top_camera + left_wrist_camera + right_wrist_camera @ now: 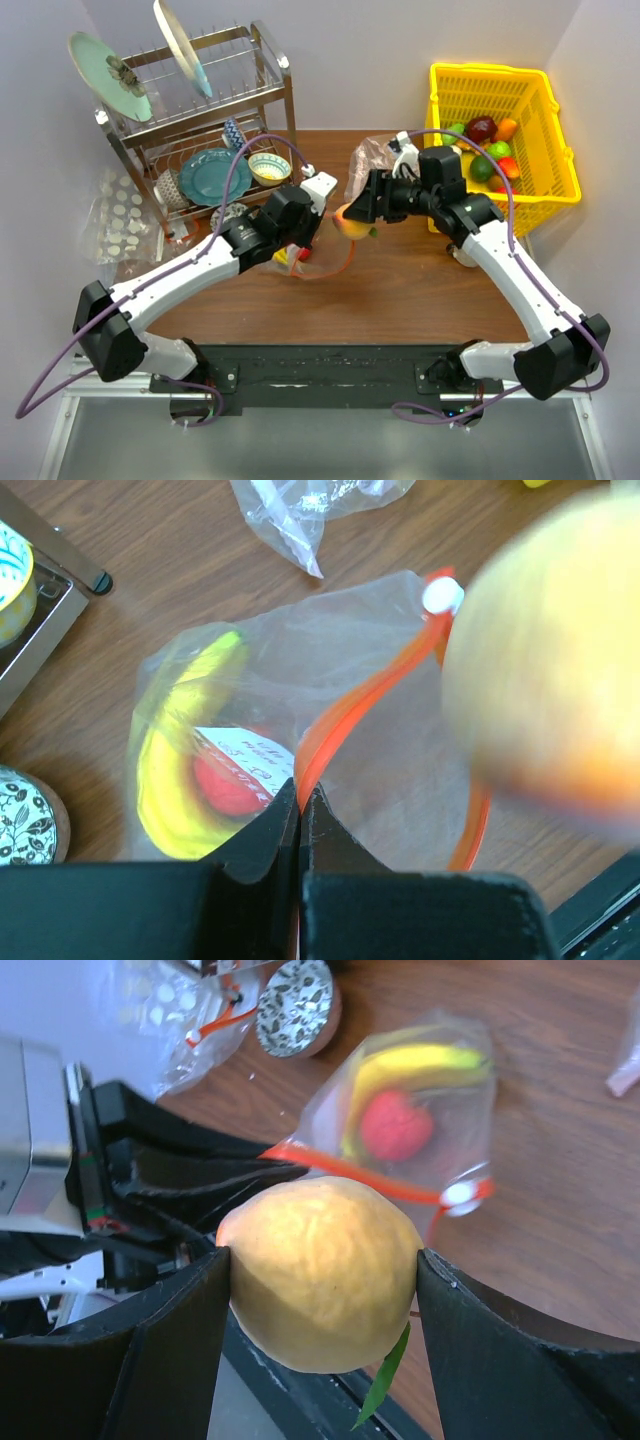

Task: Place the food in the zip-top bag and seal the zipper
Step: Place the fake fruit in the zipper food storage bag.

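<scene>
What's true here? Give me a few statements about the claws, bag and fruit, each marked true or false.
1. The right claw grips an orange fruit. True.
2. The zip-top bag is empty. False: a banana and a red piece are inside.
3. The left claw pinches the bag's zipper. True.
4. The yellow basket sits empty. False: it holds several fruits.
</scene>
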Tool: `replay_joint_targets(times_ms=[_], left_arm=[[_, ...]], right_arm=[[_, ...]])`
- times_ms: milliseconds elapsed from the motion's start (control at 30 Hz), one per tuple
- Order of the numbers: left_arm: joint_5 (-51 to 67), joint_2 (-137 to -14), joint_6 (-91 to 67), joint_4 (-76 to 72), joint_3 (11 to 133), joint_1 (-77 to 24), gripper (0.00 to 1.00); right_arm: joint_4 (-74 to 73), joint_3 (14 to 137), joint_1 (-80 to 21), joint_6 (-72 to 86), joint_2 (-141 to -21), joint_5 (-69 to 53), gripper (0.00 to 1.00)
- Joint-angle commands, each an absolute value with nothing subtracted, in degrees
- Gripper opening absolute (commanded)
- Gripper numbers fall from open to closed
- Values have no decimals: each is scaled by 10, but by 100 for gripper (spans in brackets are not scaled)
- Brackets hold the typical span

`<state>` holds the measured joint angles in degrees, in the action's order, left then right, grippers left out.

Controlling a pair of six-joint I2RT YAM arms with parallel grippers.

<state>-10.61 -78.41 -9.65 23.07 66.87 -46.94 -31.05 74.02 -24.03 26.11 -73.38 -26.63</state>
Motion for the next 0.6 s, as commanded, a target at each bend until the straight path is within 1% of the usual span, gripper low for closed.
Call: replay_joint_targets(times_ms=[0,300,333,400,467,500,533,567], left_arm=[[-101,-802,-110,253,732,-468,0],[-84,-818,-115,280,791,-468,0],[-82,-817,-115,283,794,-468,0],[-78,-816,-115,288,806,-468,0],[-75,-811,-115,292,811,-468,0],[-73,-810,-115,292,814,-468,0],[-72,-809,-114,292,814,-468,0],[-71,-807,-113,292,815,-468,0]], right_arm=[[-258,731,-262,279,-712,-280,38],[-226,693,-278,286,-721,-267,38],[-223,689,-279,286,-724,-265,39],[-218,686,-280,287,-725,-262,44],[-216,683,-280,287,-727,-257,63],[-217,683,-280,288,-727,-257,85],[-219,685,-281,287,-727,-256,99],[-220,686,-280,285,-727,-256,99]])
